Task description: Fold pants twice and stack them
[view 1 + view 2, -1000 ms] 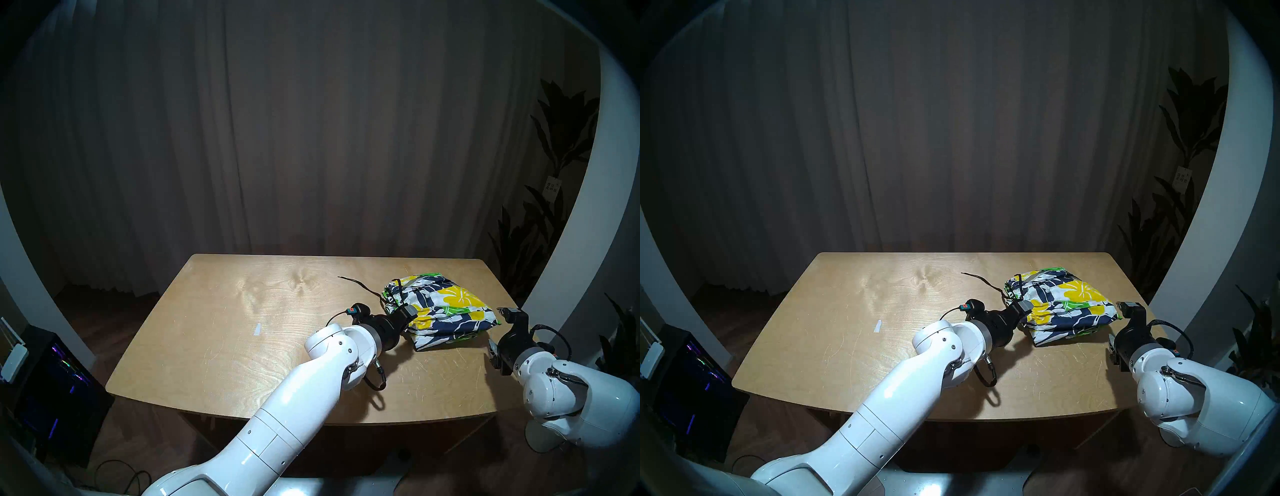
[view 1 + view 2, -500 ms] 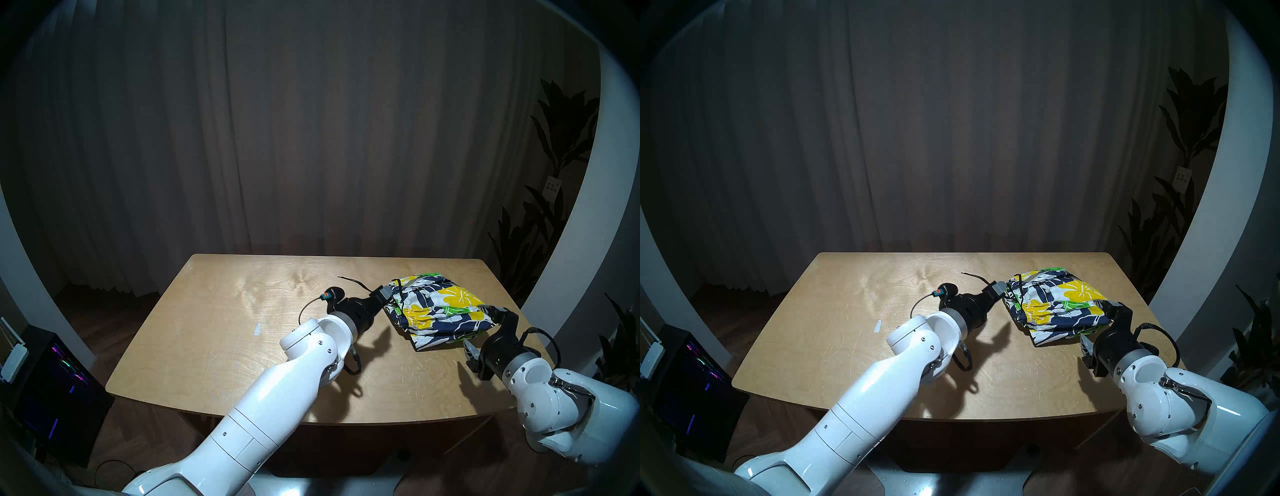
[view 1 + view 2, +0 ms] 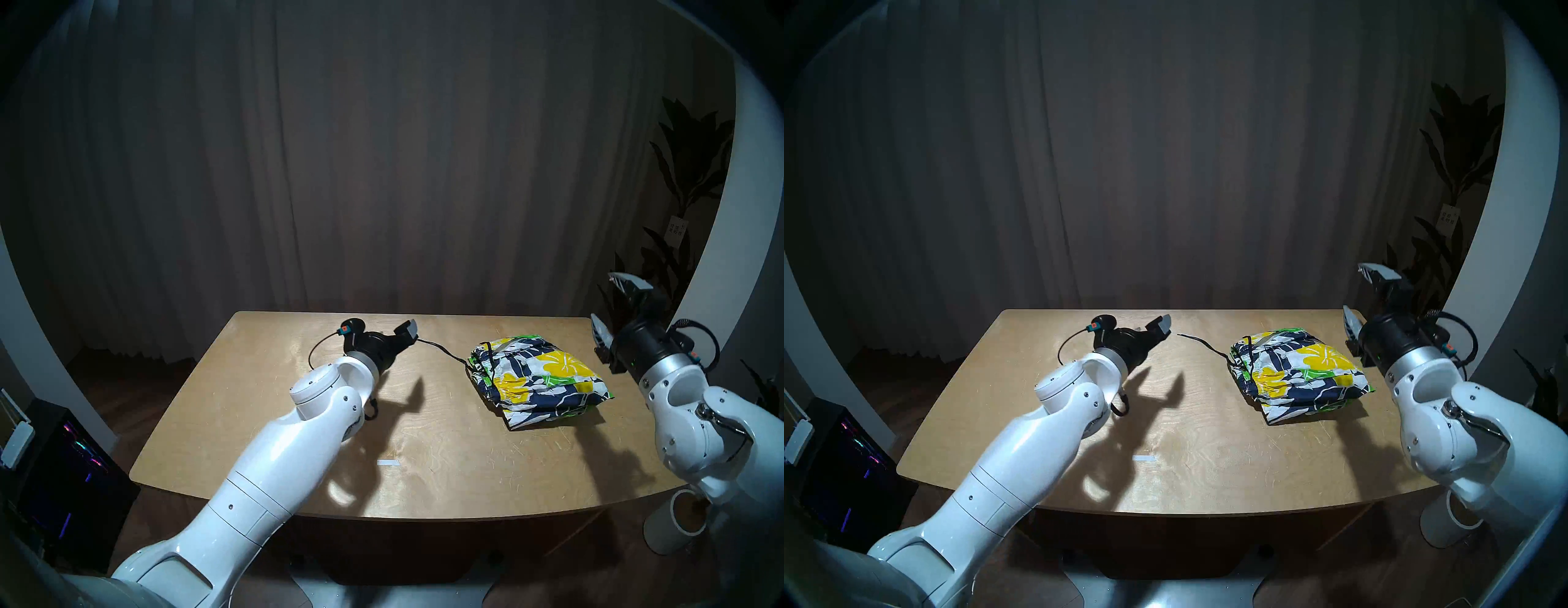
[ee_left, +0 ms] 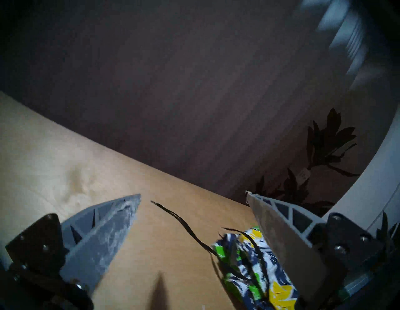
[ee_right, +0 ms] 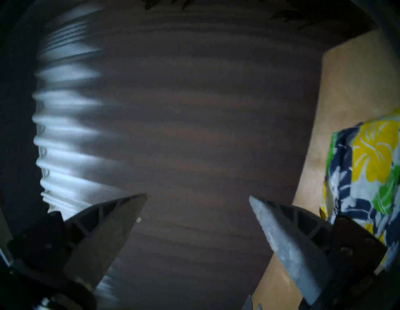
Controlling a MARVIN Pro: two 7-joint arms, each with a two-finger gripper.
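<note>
The pants, floral shorts in navy, white, yellow and green, lie folded in a compact bundle on the right half of the wooden table. Their dark drawstring trails left across the wood. My left gripper hovers open and empty above the table, just left of the drawstring's end. In the left wrist view the shorts sit low beside the right finger. My right gripper is raised off the table's far right corner, open and empty, with the shorts off to its side.
A short white tape strip lies near the table's front edge. A white cylinder stands on the floor at the right, a dark plant behind it. A dark computer case stands at the left. Curtains hang behind.
Both grippers have drawn away from the shorts: the left swung back and to the left, the right rose up and out to the far right. The folded shorts stay put.
</note>
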